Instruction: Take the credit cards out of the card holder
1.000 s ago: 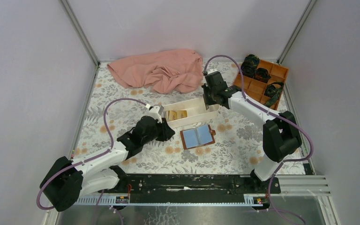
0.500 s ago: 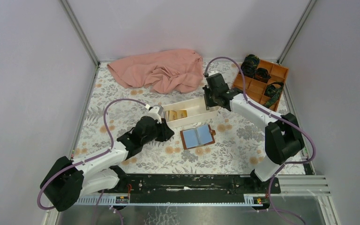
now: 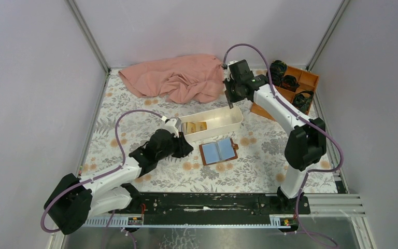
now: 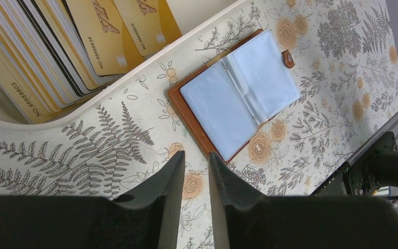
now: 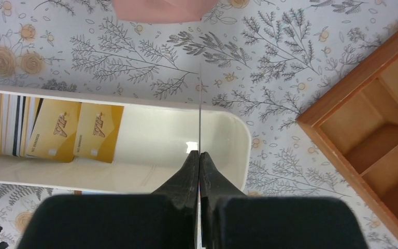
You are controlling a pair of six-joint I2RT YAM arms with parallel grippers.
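Observation:
The card holder (image 3: 218, 151) is a brown leather wallet lying open on the table, showing light-blue inner sleeves; it also shows in the left wrist view (image 4: 238, 98). A stack of yellow-orange, whitish and black credit cards (image 3: 194, 127) stands in the left end of a long white tray (image 3: 237, 120), also seen in the left wrist view (image 4: 83, 41) and the right wrist view (image 5: 57, 129). My right gripper (image 3: 231, 101) is above the tray's right end, shut on one thin card seen edge-on (image 5: 200, 104). My left gripper (image 3: 186, 148) is slightly open and empty, just left of the wallet (image 4: 197, 155).
A pink cloth (image 3: 176, 78) lies at the back of the table. An orange compartmented box (image 3: 295, 88) with dark items stands at the back right, close to the right arm. The table has a floral cover; grey walls enclose three sides.
My right gripper has lifted from the tray's right end and moved back, still holding the card. The left arm and the wallet have not moved.

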